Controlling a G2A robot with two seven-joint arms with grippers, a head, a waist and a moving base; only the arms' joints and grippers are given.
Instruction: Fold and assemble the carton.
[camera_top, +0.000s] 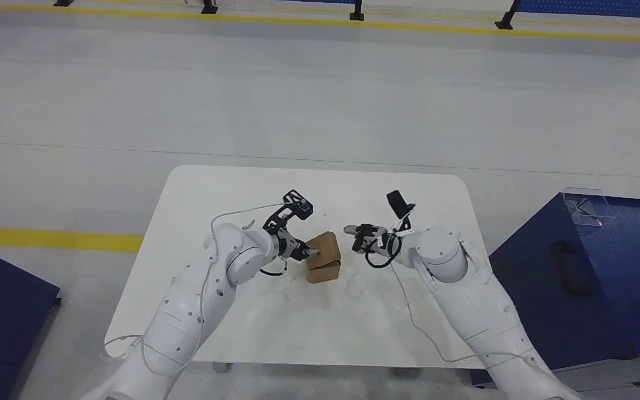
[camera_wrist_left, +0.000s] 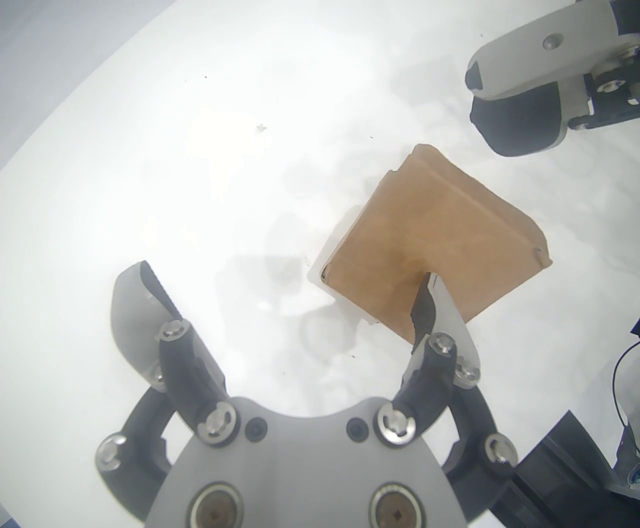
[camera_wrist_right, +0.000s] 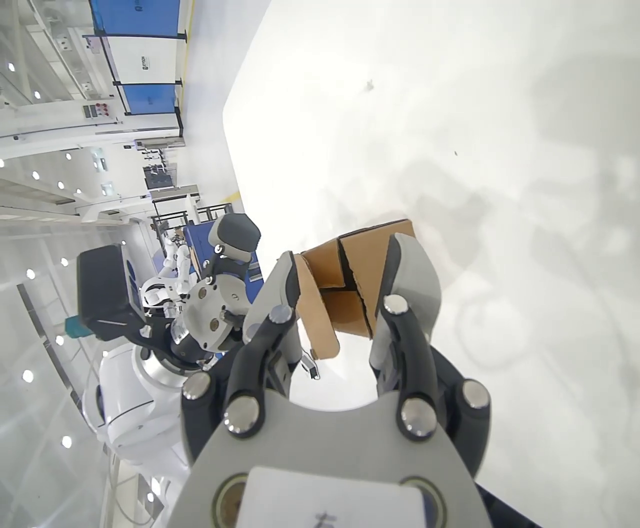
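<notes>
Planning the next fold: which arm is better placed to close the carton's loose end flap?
Right, probably: its part-open jaws point at the carton's flapped end, still short of it, nothing between them. Left jaws face a plain side.

No writing here is clear enough to read.
</notes>
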